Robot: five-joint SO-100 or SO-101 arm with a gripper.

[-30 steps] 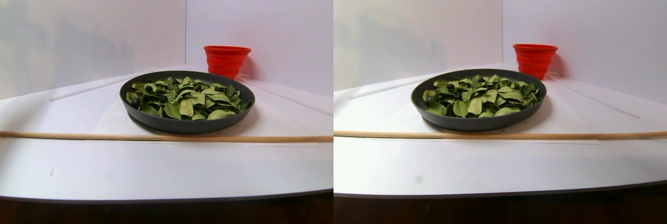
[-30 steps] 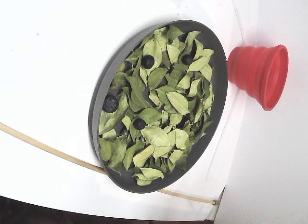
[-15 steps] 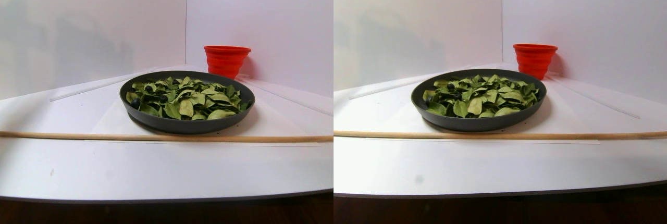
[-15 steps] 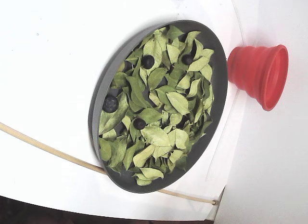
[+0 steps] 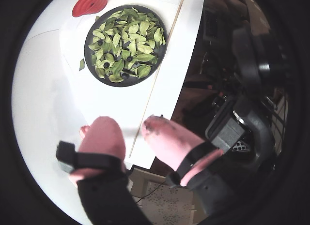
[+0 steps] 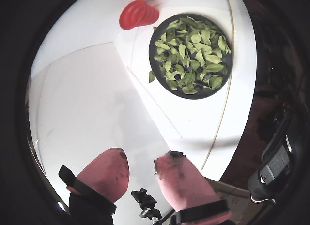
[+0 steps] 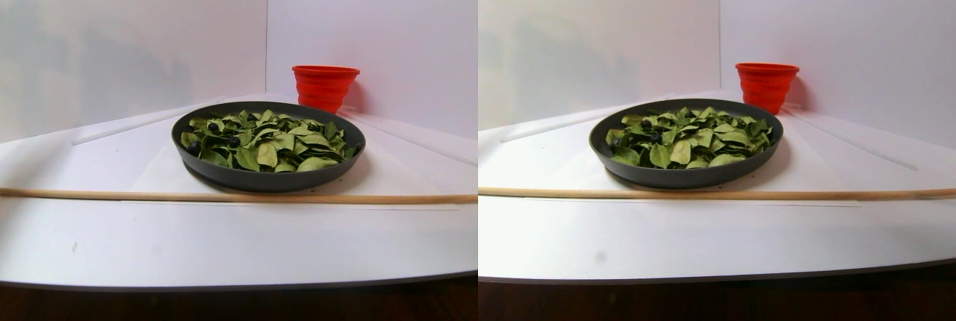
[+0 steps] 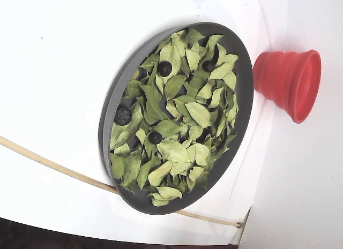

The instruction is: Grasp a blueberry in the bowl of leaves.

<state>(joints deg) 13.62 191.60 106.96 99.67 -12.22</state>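
Pink pads come first: my claw (image 5: 133, 126) hangs released, its two soft fingers (image 5: 102, 138) spread apart with nothing between them, high over the near edge of the white desk (image 5: 53, 89). In both wrist views it is well apart from the dish and has not yet begun to descend.

Beyond my fingers a thin wooden stick (image 5: 155, 82) lies across the desk, between me and the target. I judge I should pass over it with height to spare, not drag across it.

Further out, at about 12 o'clock in a wrist view, sits the bowl of leaves (image 5: 88, 41), with one stray leaf (image 5: 82, 64) lying on the desk just outside its rim. Several dark berries sit among the greens. In the fixed view, a small plain blueberry (image 8: 155, 137) lies near the dish's centre, toward 7 o'clock, fairly exposed; another rests up toward 12 o'clock. The larger dark berry (image 8: 122, 115) at 9 o'clock by the rim is not my pick.

I would come straight down over the central one, fingers wide, straddling it, and close gently, since leaves could slip between pad and fruit or the berry could roll.

Farthest off, the red cup (image 5: 89, 3) stands just past the bowl's rim, clear of my path.
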